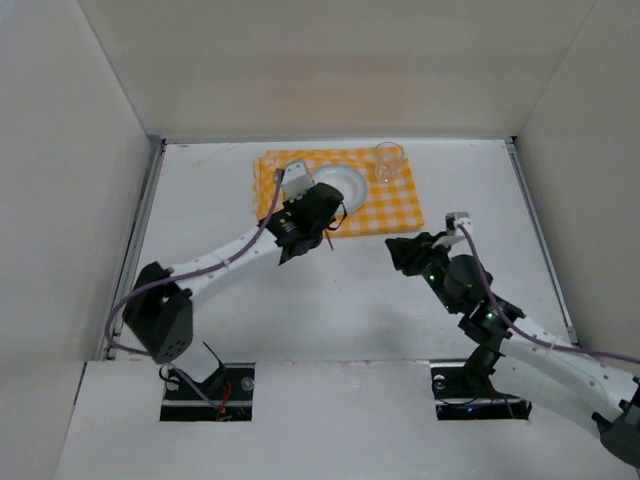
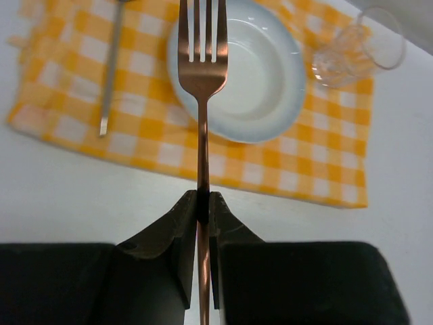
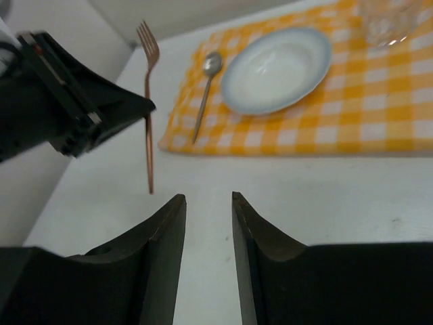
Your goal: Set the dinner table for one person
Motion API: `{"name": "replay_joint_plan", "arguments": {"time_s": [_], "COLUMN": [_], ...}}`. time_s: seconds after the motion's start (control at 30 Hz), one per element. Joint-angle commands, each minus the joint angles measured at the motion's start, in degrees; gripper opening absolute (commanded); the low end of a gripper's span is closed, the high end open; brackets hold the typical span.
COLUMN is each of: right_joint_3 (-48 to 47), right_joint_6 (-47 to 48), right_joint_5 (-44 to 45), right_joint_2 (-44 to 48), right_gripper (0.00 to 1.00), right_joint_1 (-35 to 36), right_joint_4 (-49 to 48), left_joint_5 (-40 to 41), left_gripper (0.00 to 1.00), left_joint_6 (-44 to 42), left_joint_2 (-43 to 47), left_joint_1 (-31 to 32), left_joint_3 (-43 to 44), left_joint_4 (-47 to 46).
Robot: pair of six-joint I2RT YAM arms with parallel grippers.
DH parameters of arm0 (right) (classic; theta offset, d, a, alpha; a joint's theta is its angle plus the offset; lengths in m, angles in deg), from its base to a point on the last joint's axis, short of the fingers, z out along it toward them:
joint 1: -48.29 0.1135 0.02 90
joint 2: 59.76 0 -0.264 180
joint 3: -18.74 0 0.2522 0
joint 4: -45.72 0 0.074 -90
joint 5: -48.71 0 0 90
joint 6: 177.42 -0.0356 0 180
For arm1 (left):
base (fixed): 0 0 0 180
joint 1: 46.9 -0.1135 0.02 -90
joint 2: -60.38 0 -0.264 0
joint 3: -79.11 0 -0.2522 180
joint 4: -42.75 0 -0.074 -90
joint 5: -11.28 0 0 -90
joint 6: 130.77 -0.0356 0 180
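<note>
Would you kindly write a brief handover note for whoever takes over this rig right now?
Left hand: shut on the copper fork, which is not yet laid down.
Right hand: open and empty, over bare dinner table.
Done: checked cloth is spread, with the white plate on it, the spoon on the cloth beside the plate, and the glass at a cloth corner.
Left: lay the fork by the plate. No knife is in view.

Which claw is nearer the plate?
Left. The left claw, holding the fork, is at the cloth's near edge, just short of the plate. The right claw is open over bare table, off the cloth.
</note>
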Motion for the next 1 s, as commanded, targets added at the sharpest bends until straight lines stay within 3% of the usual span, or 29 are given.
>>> {"name": "replay_joint_plan", "arguments": {"time_s": [0.0, 0.3, 0.53, 0.97], "right_joint_3": [2.1, 3.0, 3.4, 3.5], "right_joint_6": [-3.5, -5.6, -5.7, -5.7], "right_joint_5": [2.4, -0.3, -0.6, -1.0], "right_joint_2": [6.3, 8.1, 8.0, 7.4], "right_gripper": [0.39, 0.36, 0.37, 0.37], "right_joint_1": [-4.6, -8.1, -8.1, -8.1], "right_joint_4": [0.0, 0.9, 0.7, 0.2], "left_joint_5": [-5.3, -13.6, -16.9, -20.3], "left_gripper": [0.0, 0.0, 0.0, 0.0], "left_joint_6": [-4.7, -5.6, -6.5, -7.8], "left_joint_2": [-8.3, -31.0, -41.7, -52.7], "left_joint_1": [2.0, 2.3, 1.2, -2.1], "left_joint_3": [9.7, 32.9, 46.0, 58.0], "left_joint_4": [-6.7, -7.3, -4.2, 0.2]}}
